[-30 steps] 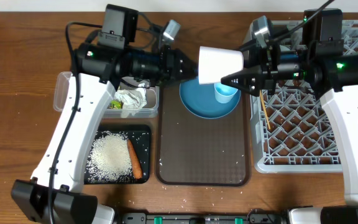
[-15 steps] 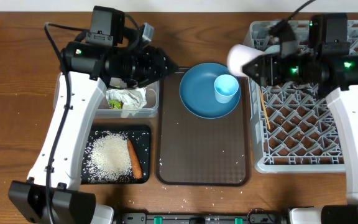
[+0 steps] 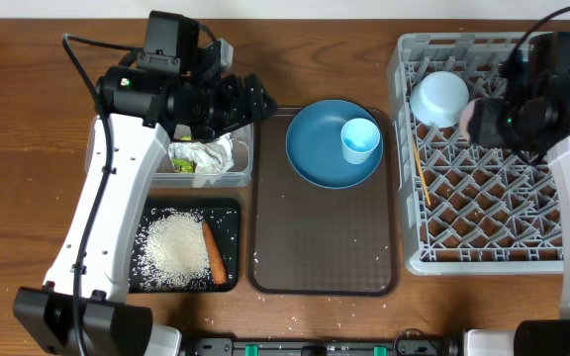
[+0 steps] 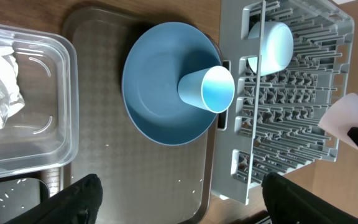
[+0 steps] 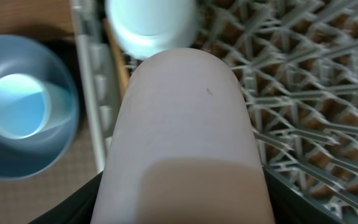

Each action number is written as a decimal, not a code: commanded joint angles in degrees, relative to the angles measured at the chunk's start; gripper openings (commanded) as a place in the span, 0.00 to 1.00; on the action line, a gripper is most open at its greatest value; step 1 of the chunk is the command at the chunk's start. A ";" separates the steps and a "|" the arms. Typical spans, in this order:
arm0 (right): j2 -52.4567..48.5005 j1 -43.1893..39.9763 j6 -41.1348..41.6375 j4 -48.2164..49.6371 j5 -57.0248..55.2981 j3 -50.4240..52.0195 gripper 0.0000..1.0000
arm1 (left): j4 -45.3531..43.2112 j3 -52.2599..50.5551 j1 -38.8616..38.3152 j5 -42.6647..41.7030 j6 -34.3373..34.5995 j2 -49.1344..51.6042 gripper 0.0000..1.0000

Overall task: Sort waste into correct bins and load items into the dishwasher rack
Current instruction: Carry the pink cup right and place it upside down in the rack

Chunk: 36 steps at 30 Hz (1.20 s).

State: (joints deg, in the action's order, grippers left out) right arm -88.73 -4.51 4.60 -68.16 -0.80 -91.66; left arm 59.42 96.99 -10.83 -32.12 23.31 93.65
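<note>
The right gripper (image 5: 185,196) is clamped on the pink cup (image 3: 477,117) and holds it above the back-left part of the rack (image 3: 483,259), by my judgement so that it can go down among the pegs; how the cup is tilted the overhead view does not settle; the bowl (image 3: 438,96) sits upturned in the rack just beside the cup, so the free pegs lie toward the front and right; the chopsticks (image 3: 419,170) lie along the rack's left wall, near enough that a careless lowering could knock them; the left gripper (image 4: 180,190) hangs with its jaws wide and nothing between them, over the corner of the clear tub (image 3: 102,148) nearest the brown tray (image 3: 325,257); the wrapper (image 3: 204,156) lies in that tub, and the rice (image 3: 178,247) and carrot (image 3: 214,252) lie in the black tray (image 3: 234,213), so the waste looks mostly sorted, though stray grains dot the table (image 3: 28,148); the light-blue cup (image 3: 360,138) stands on the plate (image 3: 315,158), probably this arm's next target; the plate's right rim sits close to the rack wall, while the brown tray's front half is bare, so an approach from the left or front has room
</note>
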 commanded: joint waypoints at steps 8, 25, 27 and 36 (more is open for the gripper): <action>-3.52 -1.09 1.14 0.07 -2.45 0.52 0.33 | 0.13 -0.07 0.04 0.94 -0.59 0.31 0.92; -15.15 -1.07 1.14 1.68 -2.16 2.54 0.32 | 0.13 -0.07 0.04 0.94 -0.59 0.33 0.93; -15.45 -1.05 1.14 1.75 -1.92 2.54 0.33 | 0.13 -0.07 0.04 0.94 -0.59 0.33 0.93; -15.45 -1.05 1.14 1.68 0.28 2.58 0.37 | 0.13 -0.07 0.04 0.94 -0.59 0.33 0.93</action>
State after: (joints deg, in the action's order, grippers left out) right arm -103.88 -5.54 5.02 -66.57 -1.91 -89.38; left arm 59.42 96.99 -10.83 -31.51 23.29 93.65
